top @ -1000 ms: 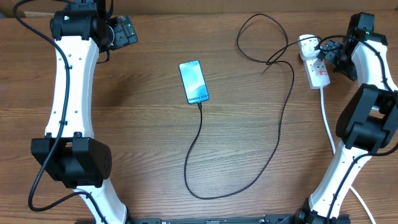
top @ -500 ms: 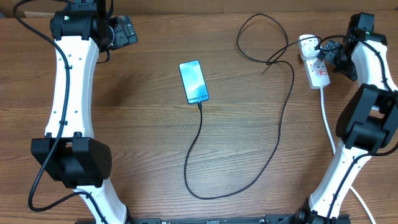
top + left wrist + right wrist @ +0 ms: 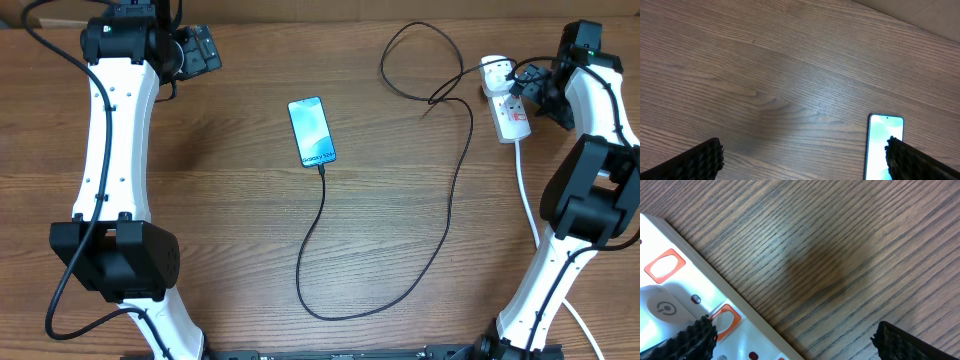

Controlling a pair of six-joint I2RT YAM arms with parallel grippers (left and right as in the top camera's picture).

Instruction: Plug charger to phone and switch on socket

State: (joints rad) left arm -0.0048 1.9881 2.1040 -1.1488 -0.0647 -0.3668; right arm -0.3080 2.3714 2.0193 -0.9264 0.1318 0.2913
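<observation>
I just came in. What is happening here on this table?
The job here is charging a phone. It lies lit in the middle of the table, and the black charger cable reaches its near short edge, apparently plugged in. The cable's white plug sits in the socket at the far right. The right hand hovers open at the socket, holding nothing. The left hand is open and empty at the far left. Whether the socket is switched on cannot be told.

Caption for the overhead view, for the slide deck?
Charger cable runs from phone to socket; right gripper open at the socket, left gripper open, far corner.
</observation>
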